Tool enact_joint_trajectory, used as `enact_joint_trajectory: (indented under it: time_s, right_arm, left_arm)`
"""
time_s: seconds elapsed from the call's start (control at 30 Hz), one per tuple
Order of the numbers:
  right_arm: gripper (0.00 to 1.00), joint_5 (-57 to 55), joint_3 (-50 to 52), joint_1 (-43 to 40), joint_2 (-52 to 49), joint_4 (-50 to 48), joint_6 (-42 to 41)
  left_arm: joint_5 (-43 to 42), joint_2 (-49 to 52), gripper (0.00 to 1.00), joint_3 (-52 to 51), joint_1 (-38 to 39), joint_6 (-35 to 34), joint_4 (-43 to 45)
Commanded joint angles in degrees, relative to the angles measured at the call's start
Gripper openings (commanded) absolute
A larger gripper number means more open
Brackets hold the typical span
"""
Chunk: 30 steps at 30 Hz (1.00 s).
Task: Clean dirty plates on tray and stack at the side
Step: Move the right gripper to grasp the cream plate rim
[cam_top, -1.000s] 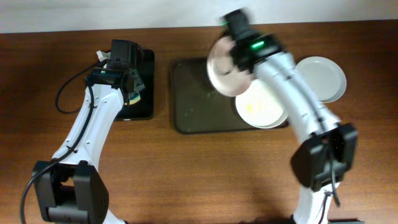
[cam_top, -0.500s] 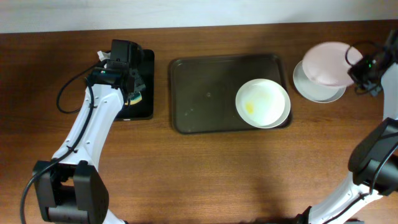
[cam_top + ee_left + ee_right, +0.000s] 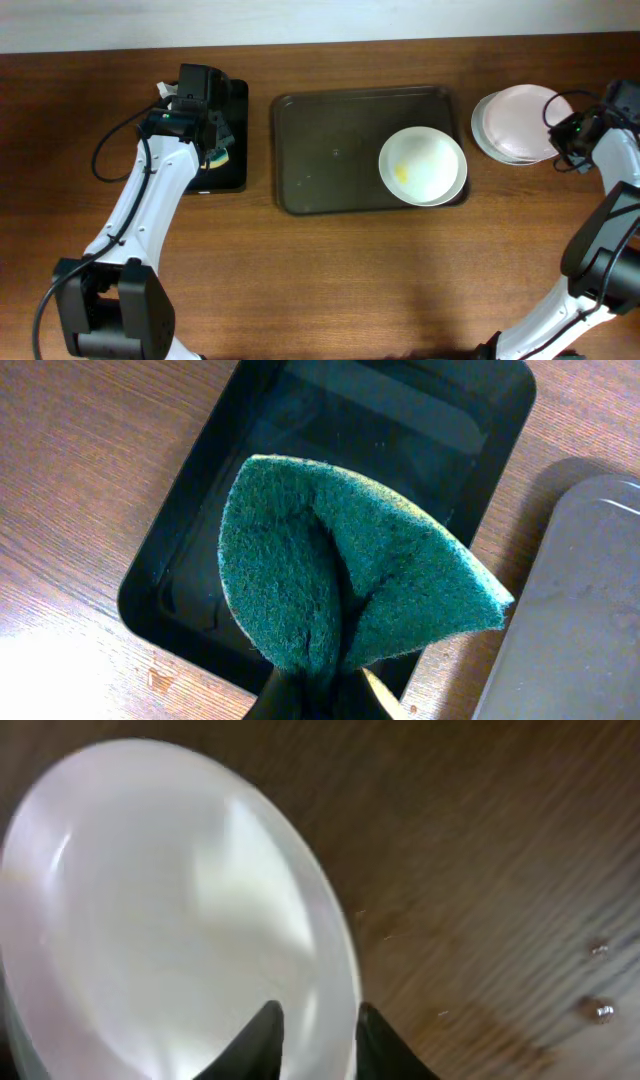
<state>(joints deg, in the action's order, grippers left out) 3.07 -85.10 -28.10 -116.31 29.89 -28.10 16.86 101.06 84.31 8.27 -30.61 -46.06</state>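
Note:
A white plate [image 3: 422, 166] with a yellow smear lies at the right end of the dark brown tray [image 3: 330, 150]. Two plates are stacked [image 3: 515, 125] on the table right of the tray. My right gripper [image 3: 562, 130] is at the stack's right edge. In the right wrist view its fingers [image 3: 318, 1020] straddle the rim of the top plate [image 3: 170, 910], which rests on the lower plate. My left gripper [image 3: 315, 695] is shut on a folded green sponge [image 3: 340, 580] above the small black tray [image 3: 400, 420].
The black tray [image 3: 235, 100] sits left of the brown tray, whose corner shows in the left wrist view [image 3: 580, 610]. A black cable [image 3: 105, 150] loops at the far left. Small droplets [image 3: 598, 1010] lie on the wood beside the stack.
My right arm carried a plate from above the tray to the right and lowered it onto the plate at the side. The left arm has not moved.

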Motion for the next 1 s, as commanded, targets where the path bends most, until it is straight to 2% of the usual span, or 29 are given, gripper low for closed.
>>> enact_joint_trajectory:
  time_s: [0.0, 0.1, 0.2, 0.27, 0.37, 0.47, 0.5, 0.6, 0.8, 0.87, 0.93, 0.97]
  right_arm:
    - [0.33, 4.6, -0.4, 3.0, 1.2, 2.9, 2.4]
    - [0.45, 4.7, -1.1, 4.5, 3.9, 7.6, 2.4]
    - [0.45, 6.1, -1.1, 6.6, 9.1, 11.3, 5.5]
    - [0.47, 7.5, -1.1, 9.5, 12.4, 13.5, 10.6]
    - [0.58, 8.2, -1.0, 14.2, 12.7, 13.5, 21.8]
    - [0.75, 7.3, 0.0, 20.0, 9.7, 13.6, 37.1]
    - [0.79, 5.6, 0.3, 21.5, 8.4, 13.9, 38.9]
    - [0.77, -2.8, 0.3, 25.2, 3.9, 13.3, 38.4]
    - [0.74, -3.6, 0.3, 26.5, -0.6, 9.2, 43.3]
    - [0.69, -3.5, 0.3, 26.5, -1.2, 8.7, 44.4]
    - [0.55, -3.1, 0.3, 26.5, -1.9, 9.0, 44.4]
    - [0.55, -2.3, 0.3, 26.5, -2.2, 9.5, 44.3]
  left_arm:
    - [-0.2, -0.1, 0.00, -0.3, -0.3, 0.3, 0.2]
    - [-0.2, -0.1, 0.00, -0.3, -0.3, 0.3, 0.2]
    - [-0.2, -0.1, 0.00, -0.3, -0.3, 0.3, 0.2]
    - [-0.3, -0.1, 0.00, -0.3, -0.3, 0.3, 0.2]
    - [-2.3, -0.1, 0.00, -0.3, -0.3, 0.3, 0.4]
    - [-4.2, -0.1, 0.00, -0.3, -0.3, 0.3, 0.6]
    - [-4.3, -0.1, 0.00, -0.3, -0.3, 0.3, 0.5]
    - [-4.3, -0.1, 0.00, -0.3, -0.2, 0.3, 0.3]
    - [-4.3, -0.1, 0.00, -0.3, -0.2, 0.3, -0.1]
    - [-4.2, -0.1, 0.00, -0.3, -0.2, 0.3, 0.0]
    - [-4.2, -0.1, 0.00, -0.3, -0.2, 0.3, 0.1]
    - [-4.2, -0.1, 0.00, -0.3, -0.2, 0.3, 0.2]
